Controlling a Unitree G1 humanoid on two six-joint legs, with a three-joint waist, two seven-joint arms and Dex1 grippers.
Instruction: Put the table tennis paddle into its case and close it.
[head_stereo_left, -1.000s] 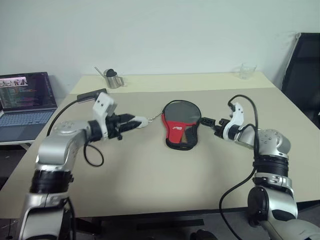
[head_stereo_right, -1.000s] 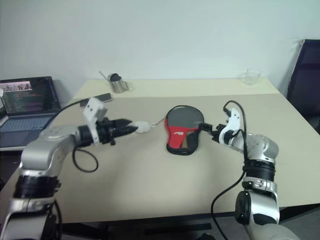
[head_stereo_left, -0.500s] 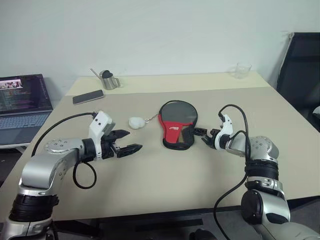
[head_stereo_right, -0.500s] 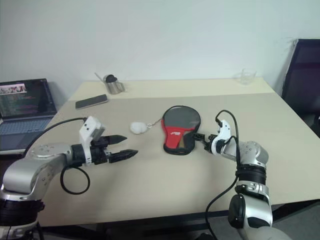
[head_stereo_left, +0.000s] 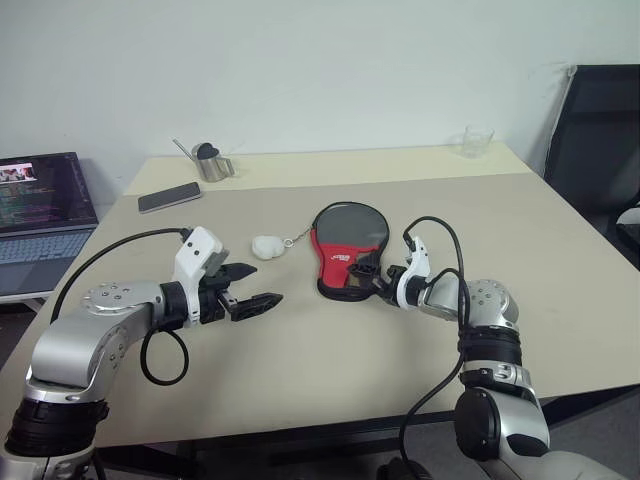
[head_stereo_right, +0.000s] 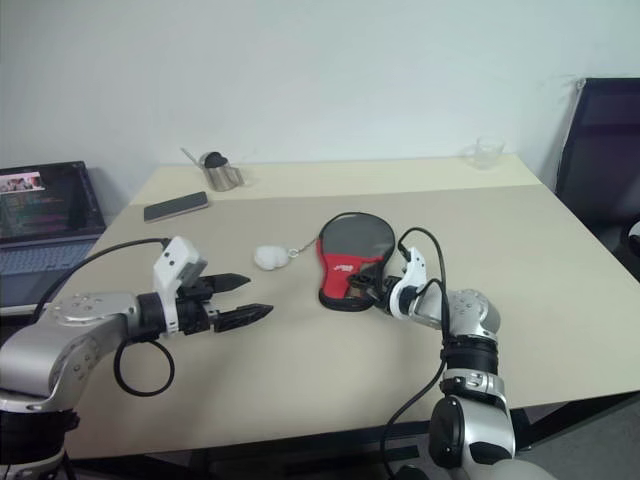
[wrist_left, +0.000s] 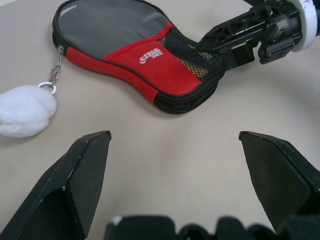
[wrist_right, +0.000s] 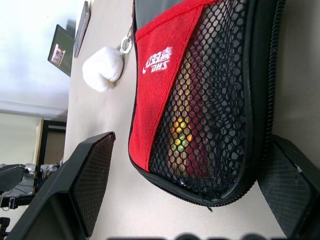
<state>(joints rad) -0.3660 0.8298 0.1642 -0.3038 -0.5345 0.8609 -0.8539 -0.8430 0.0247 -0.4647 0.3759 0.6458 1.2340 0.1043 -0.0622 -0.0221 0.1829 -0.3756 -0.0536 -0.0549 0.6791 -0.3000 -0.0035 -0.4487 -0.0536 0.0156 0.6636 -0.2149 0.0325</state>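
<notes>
Since a second ago the left gripper (head_stereo_left: 262, 289) has let go of the white pom-pom (head_stereo_left: 267, 246) and drawn back toward the near left, and the right gripper (head_stereo_left: 366, 273) has swung leftward to the narrow end of the case (head_stereo_left: 345, 247). The left jaws now stand wide apart over bare table (head_stereo_left: 330, 350), empty, well short of the pom-pom, which lies on the table just left of the case and is joined to its left edge by a short chain. The right jaws are also spread wide, one finger on either side of the case's near, mesh-pocket end; whether they touch the fabric cannot be told. The case lies flat near the middle of the table, its zip closed round the edge, red panel and white logo facing up. Through the mesh in the right wrist view, red and yellow stripes of the table tennis paddle (wrist_right: 181, 131) handle show inside. A phone (head_stereo_left: 169, 197), a metal cup (head_stereo_left: 212, 163) and a glass (head_stereo_left: 477, 140) sit along the far side
</notes>
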